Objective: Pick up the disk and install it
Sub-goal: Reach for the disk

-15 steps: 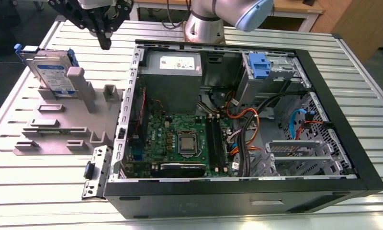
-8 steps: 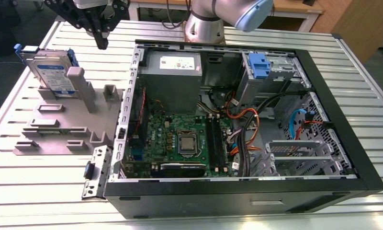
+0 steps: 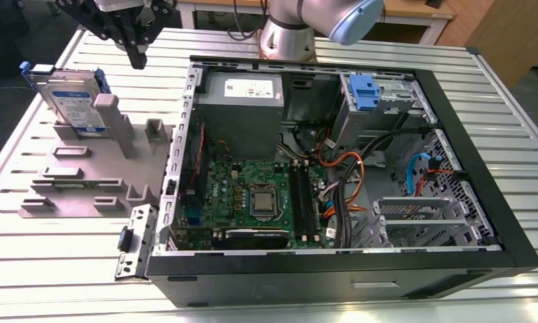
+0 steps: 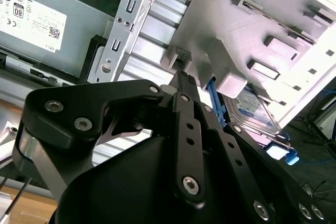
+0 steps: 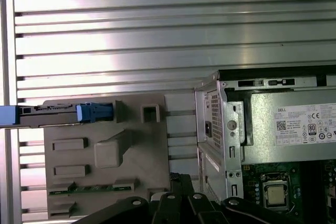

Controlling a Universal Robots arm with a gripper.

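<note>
The disk point(image 3: 76, 102), a silver drive with a white-and-blue label and a blue side frame, stands on edge in a slot of the grey holder point(image 3: 72, 176) at the exterior view's left. My gripper point(image 3: 138, 60) hangs above the table, to the right of the disk and clear of it, fingers shut with nothing between them. In the second wrist view the black fingers meet at the gripper point(image 4: 181, 78) tip, with the disk point(image 4: 253, 113) beyond them. The first wrist view shows the disk point(image 5: 58, 114) edge-on and the gripper point(image 5: 178, 181) apart from it.
An open black computer case point(image 3: 484, 202) lies on the slatted metal table point(image 3: 511, 94). It holds a grey power supply box point(image 3: 242, 91), a motherboard point(image 3: 260, 195) and a drive bay with a blue bracket point(image 3: 363, 91). The arm's base point(image 3: 287, 37) stands behind the case.
</note>
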